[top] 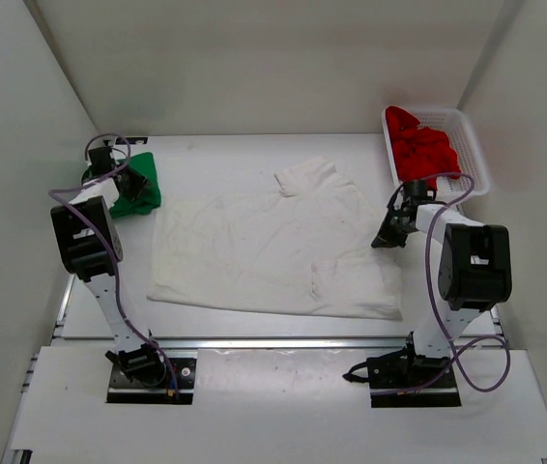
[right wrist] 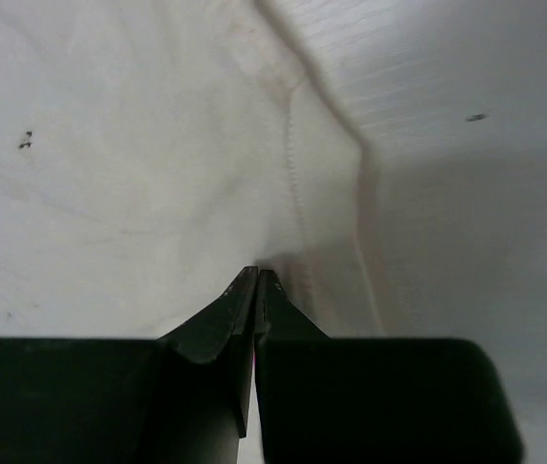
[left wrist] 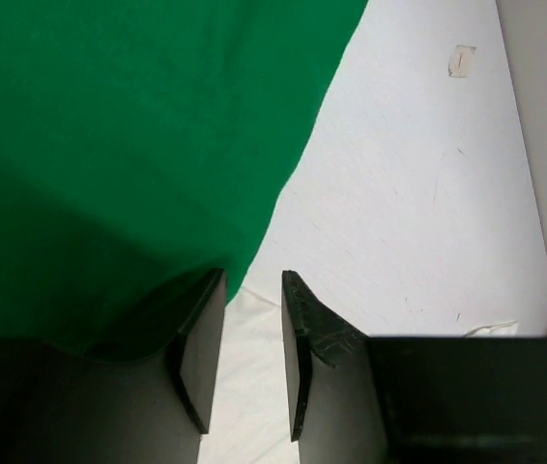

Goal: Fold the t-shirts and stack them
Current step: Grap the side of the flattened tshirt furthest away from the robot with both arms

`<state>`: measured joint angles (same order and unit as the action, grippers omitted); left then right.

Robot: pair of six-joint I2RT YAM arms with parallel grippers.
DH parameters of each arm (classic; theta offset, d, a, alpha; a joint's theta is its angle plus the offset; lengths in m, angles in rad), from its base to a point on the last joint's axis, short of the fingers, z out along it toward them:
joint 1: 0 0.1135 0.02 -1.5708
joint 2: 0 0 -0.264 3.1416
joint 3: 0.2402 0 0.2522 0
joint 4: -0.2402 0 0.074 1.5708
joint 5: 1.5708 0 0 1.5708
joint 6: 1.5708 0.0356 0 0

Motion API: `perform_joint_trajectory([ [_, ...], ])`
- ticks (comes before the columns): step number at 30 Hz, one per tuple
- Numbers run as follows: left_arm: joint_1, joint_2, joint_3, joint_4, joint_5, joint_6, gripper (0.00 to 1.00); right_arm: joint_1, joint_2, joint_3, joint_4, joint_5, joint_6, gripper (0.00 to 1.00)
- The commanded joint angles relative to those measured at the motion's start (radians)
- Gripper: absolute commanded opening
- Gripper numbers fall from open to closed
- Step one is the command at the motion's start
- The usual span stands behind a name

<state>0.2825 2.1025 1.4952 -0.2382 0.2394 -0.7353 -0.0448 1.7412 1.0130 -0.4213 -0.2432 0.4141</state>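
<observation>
The white t-shirt [top: 273, 253] lies spread flat mid-table, one sleeve turned up at the back. A green t-shirt [top: 141, 190] sits folded at the back left. My left gripper [top: 135, 184] hovers at its edge. In the left wrist view the jaws stand open [left wrist: 253, 275] with only white surface between them. The green cloth [left wrist: 109, 145] lies against the left finger [left wrist: 201, 338]. The red t-shirt [top: 421, 147] is piled in the basket. My right gripper [top: 388, 236] is shut, tips [right wrist: 257, 274] down on the white shirt [right wrist: 138, 174] beside its hem.
The white mesh basket [top: 474, 147] stands at the back right corner. White walls close in the table on the left, back and right. Bare tabletop [left wrist: 418, 193] shows beside the green shirt. Both arm bases sit at the near edge.
</observation>
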Motion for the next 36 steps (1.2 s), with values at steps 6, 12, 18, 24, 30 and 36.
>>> perform_joint_trajectory([
  [6,-0.149,-0.156,-0.020,-0.035,-0.158,0.155,0.42,0.091,-0.187,0.099,0.026,-0.024,-0.035,0.01],
  [12,-0.226,-0.049,0.140,-0.197,-0.276,0.255,0.47,0.144,-0.139,0.255,0.078,-0.126,-0.038,0.05],
  [18,-0.129,0.071,0.294,-0.299,-0.201,0.211,0.45,0.213,-0.019,0.295,0.069,-0.004,-0.087,0.15],
  [24,-0.049,0.005,0.186,-0.208,-0.115,0.143,0.47,0.281,0.147,0.407,-0.029,0.175,-0.225,0.29],
  [30,-0.190,-0.096,0.125,-0.118,-0.159,0.172,0.48,0.327,0.354,0.590,-0.201,0.341,-0.351,0.00],
  [36,-0.230,-0.078,0.140,-0.124,-0.146,0.168,0.50,0.264,0.339,0.481,-0.206,0.375,-0.322,0.00],
])
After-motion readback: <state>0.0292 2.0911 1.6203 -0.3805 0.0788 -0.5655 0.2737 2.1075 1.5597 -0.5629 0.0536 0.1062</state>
